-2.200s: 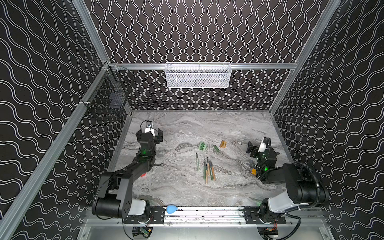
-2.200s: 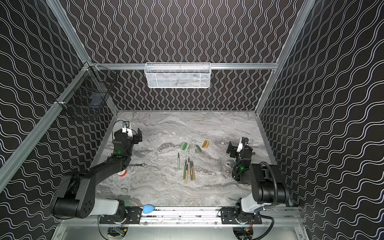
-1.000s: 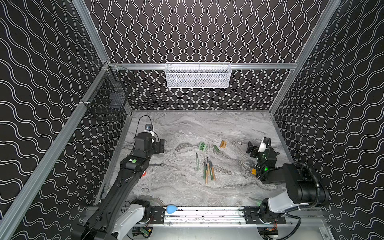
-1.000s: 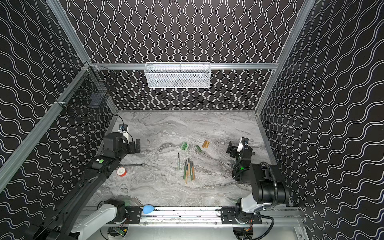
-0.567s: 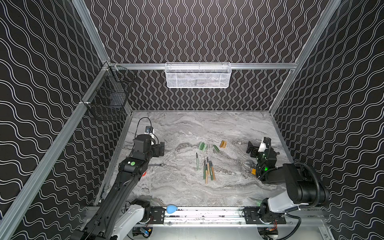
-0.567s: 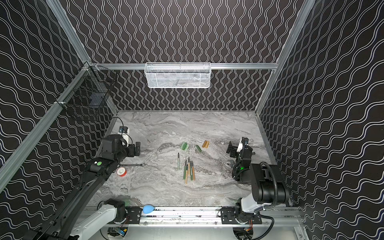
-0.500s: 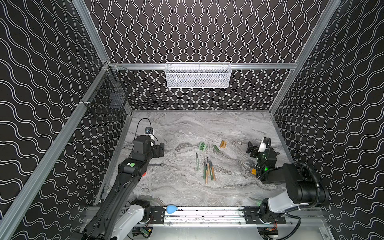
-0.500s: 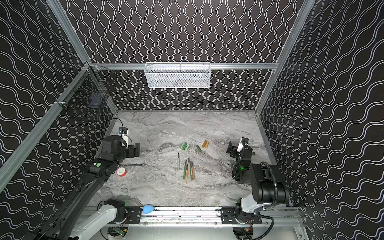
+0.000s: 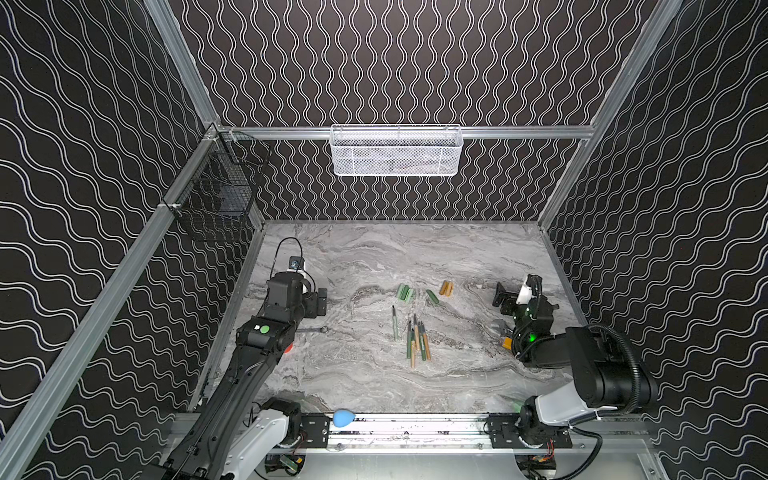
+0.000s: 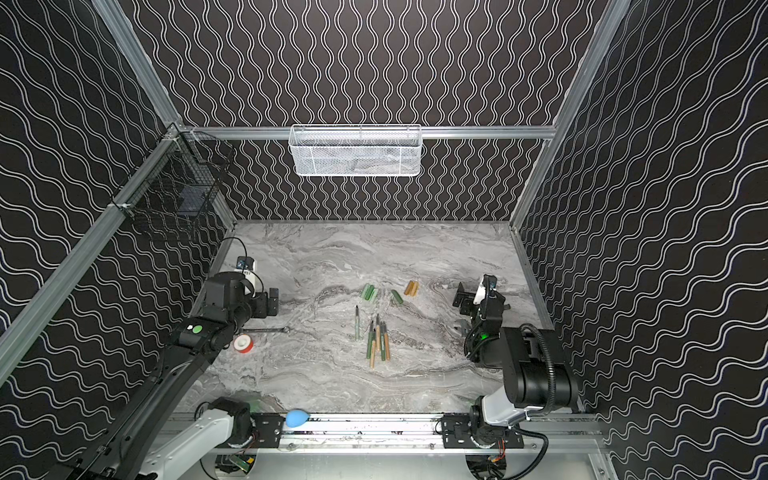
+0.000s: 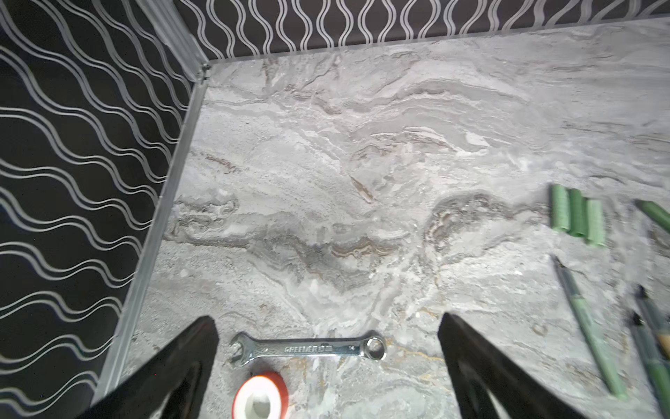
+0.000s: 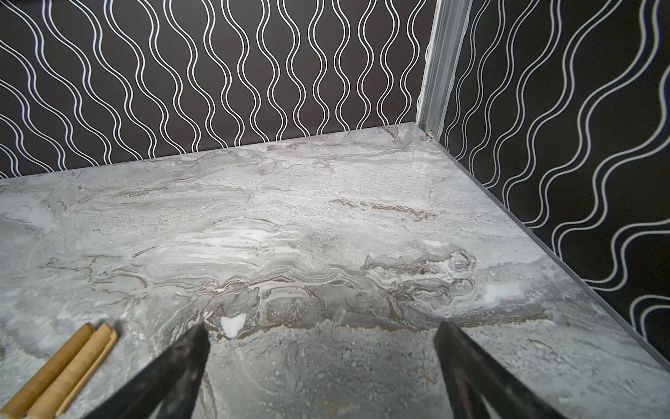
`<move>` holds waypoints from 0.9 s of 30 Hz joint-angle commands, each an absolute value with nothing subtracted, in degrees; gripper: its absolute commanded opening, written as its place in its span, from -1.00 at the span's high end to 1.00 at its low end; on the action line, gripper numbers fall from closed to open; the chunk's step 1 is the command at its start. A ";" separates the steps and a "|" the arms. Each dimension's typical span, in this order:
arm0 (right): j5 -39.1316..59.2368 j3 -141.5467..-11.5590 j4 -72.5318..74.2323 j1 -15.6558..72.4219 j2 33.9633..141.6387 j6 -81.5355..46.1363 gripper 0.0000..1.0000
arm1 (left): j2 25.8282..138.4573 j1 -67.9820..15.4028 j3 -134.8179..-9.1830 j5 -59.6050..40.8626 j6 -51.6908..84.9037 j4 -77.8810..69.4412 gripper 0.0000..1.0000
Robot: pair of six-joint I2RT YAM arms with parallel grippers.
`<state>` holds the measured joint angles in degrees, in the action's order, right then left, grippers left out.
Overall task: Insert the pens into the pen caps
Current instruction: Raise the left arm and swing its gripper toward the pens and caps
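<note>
Marble tabletop (image 9: 374,386) inside wavy-pattern walls, nothing capped yet. Left gripper (image 11: 328,321) hangs over the left side of the table, jaws spread wide, empty. Right gripper (image 12: 322,327) sits low on the right side, also wide open and empty.

Pens (image 9: 417,338) lie mid-table in a tight bunch, tips toward the back wall; one pale green pen (image 9: 395,324) lies just beside them, apart. Pen caps sit behind the pens: three pale green (image 9: 404,292) touching, one dark green (image 9: 432,297), two tan (image 9: 446,287).

Suggest: left takes the lone pen first, across the barrel at mid-length. Right takes a pale green cap. Can't tell which cap end is open; check before mating.

Wrench (image 11: 308,350) stamp looks like "GREELER"; the rest is unreadable. No print visible on the tape roll (image 11: 260,397).
</note>
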<state>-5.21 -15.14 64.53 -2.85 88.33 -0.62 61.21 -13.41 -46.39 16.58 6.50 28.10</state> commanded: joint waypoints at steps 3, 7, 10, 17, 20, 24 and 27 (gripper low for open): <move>-5.01 -15.20 67.40 -2.82 88.25 -0.61 -0.99 | 65.96 -13.44 -47.74 10.97 6.39 25.88 -0.98; -4.98 -15.13 67.38 -2.81 88.24 -0.64 -0.99 | 69.48 -13.42 -47.69 6.70 7.68 23.00 -0.98; -4.93 -15.13 67.38 -2.81 88.25 -0.60 -0.99 | 71.63 -13.38 -47.50 6.83 9.70 20.69 -0.98; -4.97 -15.21 67.36 -2.83 88.30 -0.62 -0.99 | 80.51 -13.44 -52.81 7.67 11.29 24.06 -0.98; -5.00 -15.20 67.32 -2.81 88.25 -0.62 -0.99 | 81.51 -13.77 -53.62 10.08 12.03 24.30 -0.97; -4.98 -15.21 67.33 -2.81 88.24 -0.61 -0.99 | 81.37 -13.79 -52.68 11.72 13.82 21.09 -0.98; -4.93 -15.21 67.32 -2.81 88.29 -0.62 -0.99 | 81.98 -13.80 -51.99 11.02 13.70 17.70 -0.98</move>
<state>-5.21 -15.14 64.53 -2.85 88.33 -0.62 81.34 -13.74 -52.34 10.39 12.43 22.59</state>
